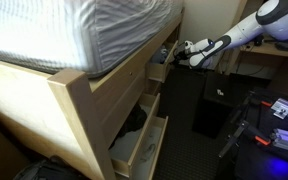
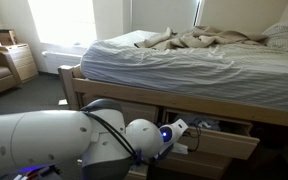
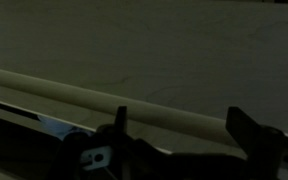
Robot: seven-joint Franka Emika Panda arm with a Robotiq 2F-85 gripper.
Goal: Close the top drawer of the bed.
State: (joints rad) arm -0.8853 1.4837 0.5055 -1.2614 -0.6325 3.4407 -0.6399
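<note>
The bed [image 1: 79,95] is a tall light-wood frame with a striped mattress; it also shows in an exterior view [image 2: 174,60]. Three pale wood drawers stand pulled out of its side. The top drawer [image 1: 157,70] is the uppermost, with bluish cloth inside [image 2: 206,125] behind its flat front panel [image 2: 229,145]. My gripper [image 1: 182,50] is right at this drawer's front and also shows in an exterior view [image 2: 179,135]. In the wrist view the gripper [image 3: 179,125] is open and empty, its dark fingers spread before a pale rounded wooden edge [image 3: 84,95]. Contact cannot be told.
Below the top drawer is a drawer with dark clothing [image 1: 134,122], then the lowest drawer with a small thin greyish item inside. A dark box [image 1: 212,112] and cables lie on the dark floor near a desk [image 1: 269,60]. A small wooden dresser [image 2: 19,62] stands by the window.
</note>
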